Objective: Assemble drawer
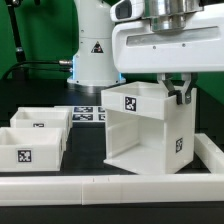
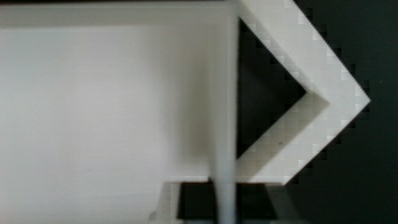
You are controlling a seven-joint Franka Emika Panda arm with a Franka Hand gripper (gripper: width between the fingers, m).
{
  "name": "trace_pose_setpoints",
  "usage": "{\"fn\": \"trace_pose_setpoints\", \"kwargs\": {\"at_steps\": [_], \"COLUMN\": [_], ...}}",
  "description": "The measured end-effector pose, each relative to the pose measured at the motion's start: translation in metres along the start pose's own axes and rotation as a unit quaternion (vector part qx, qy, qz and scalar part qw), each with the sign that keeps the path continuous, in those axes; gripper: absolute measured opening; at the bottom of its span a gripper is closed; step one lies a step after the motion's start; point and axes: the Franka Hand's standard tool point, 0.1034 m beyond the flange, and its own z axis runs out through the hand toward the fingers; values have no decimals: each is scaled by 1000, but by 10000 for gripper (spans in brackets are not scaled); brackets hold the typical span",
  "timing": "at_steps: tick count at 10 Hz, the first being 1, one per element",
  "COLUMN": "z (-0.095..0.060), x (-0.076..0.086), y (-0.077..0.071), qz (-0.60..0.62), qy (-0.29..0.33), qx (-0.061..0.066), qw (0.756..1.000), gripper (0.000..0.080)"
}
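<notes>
The drawer's tall white box shell [image 1: 145, 125] stands open-fronted on the black table at centre right, with tags on its top and side. My gripper [image 1: 180, 92] comes down from above and is shut on the top edge of the shell's right-hand wall. In the wrist view the thin wall [image 2: 228, 110] runs edge-on between my dark fingers [image 2: 198, 200], and my gripper [image 2: 228, 205] clamps it. Two small open-topped trays sit at the exterior view's left, one in front [image 1: 30, 148] and one behind [image 1: 42, 120].
The long low white border rail [image 1: 110, 186] runs along the front and up the exterior view's right [image 1: 211, 150]; its corner shows in the wrist view [image 2: 306, 80]. The marker board [image 1: 88, 114] lies behind the trays. The robot base [image 1: 95, 50] stands at the back.
</notes>
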Motion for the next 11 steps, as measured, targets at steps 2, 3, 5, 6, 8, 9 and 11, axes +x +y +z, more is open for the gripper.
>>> {"fn": "trace_pose_setpoints", "kwargs": {"at_steps": [2,3,5,6,8,9,11], "z": [-1,-2,-2,-2,-2,1,5], "x": [10,12,9,8,7,8,19], "y": [-3,-5,-7,-8,-8,-10,-20], "qz": [96,134,174,204,209,231,247], "qy": [3,1,-5,-10,-12,-19,-24], "qx": [21,25,28,31,30,28,30], "qw": [995,991,984,978,977,972,968], "gripper": [39,41,41,41,41,41,41]}}
